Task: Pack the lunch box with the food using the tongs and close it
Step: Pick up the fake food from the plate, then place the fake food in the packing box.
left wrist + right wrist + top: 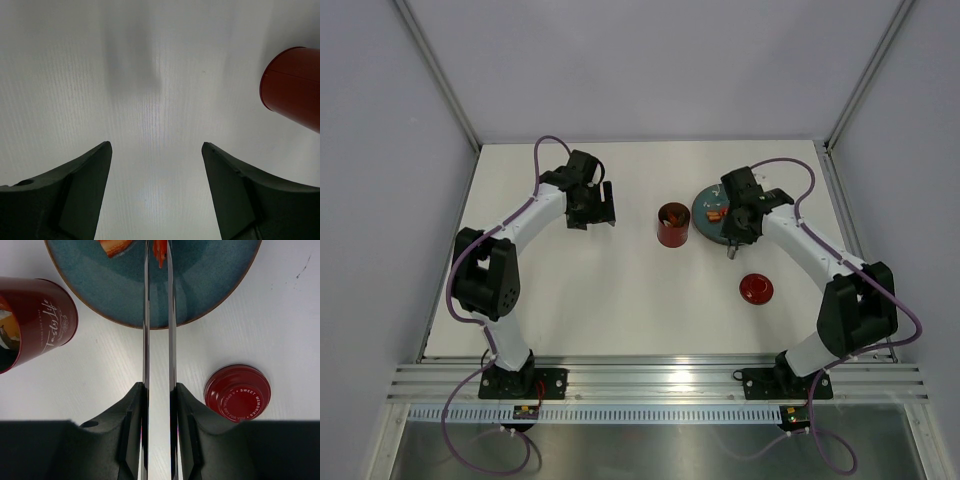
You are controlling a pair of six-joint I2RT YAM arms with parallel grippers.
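1. Nearest the arm bases: round red metal lid, top up on the white table, well apart from the can, just right of the right gripper's fingers in the wrist view.
2. Next out: right gripper clamped from outside on the long thin silver metal tongs. Jaws narrowed to a slim gap, both tong arms pressed nearly parallel, tips reaching out over the plate.
3. Level with it, to the left: small red cylindrical lunch box, upright, open-topped, just beside the plate's left edge.
4. Same depth, across on the left: left gripper over bare table, jaws spread wide, nothing between them.
5. Farthest: flat blue-grey round plate carrying small orange-red food pieces. One piece between the two tong arms near their tips; pinched or merely flanked, cannot tell.
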